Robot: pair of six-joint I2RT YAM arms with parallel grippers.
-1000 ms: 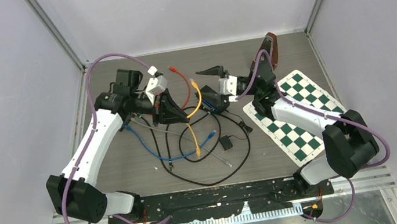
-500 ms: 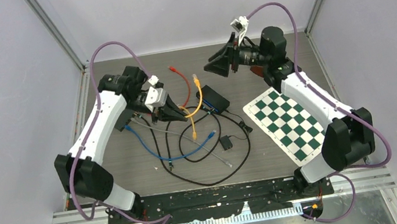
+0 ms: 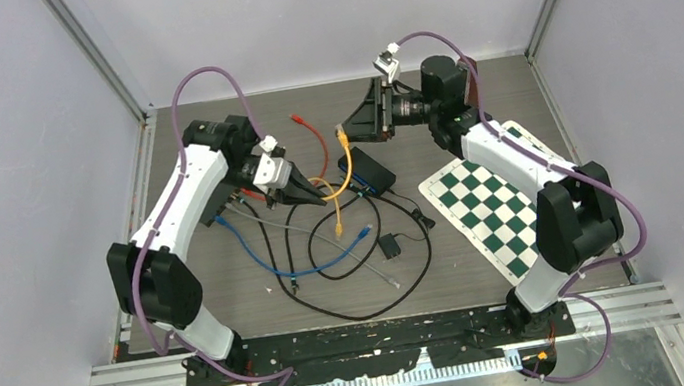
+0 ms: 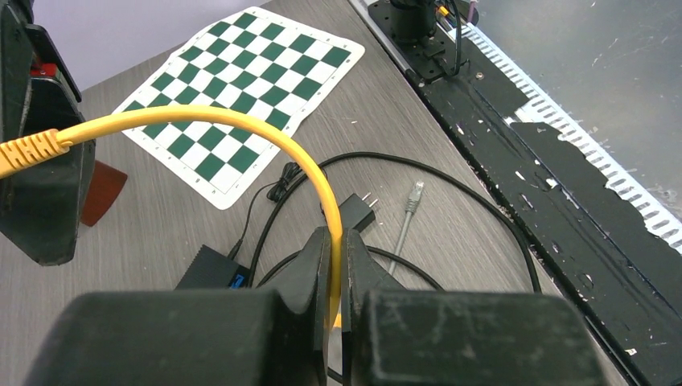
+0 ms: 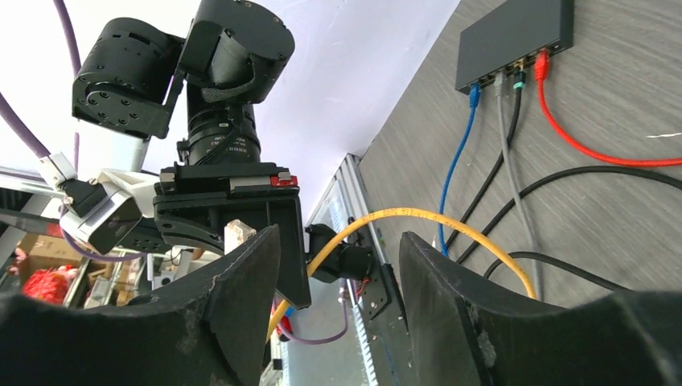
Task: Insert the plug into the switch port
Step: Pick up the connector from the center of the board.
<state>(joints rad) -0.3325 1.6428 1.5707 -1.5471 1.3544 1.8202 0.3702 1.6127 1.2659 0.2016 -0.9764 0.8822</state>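
Switch (image 3: 370, 171) sat mid-tabletop (image 3: 233, 309), mat (image 3: 496, 207) to its right. Loose cables (image 3: 301, 273) lay before it, adapter (image 3: 389, 247) among them. Left hand (image 3: 318, 196) was left of switch, on a cable (image 3: 348, 164). Its plug (image 3: 341, 136) was at right hand (image 3: 349, 129), behind switch.

A green-and-white checkered mat (image 3: 494, 222) lies by the surface's (image 3: 223, 311) right edge — a reddish-brown block (image 4: 103, 191) sits near its far corner
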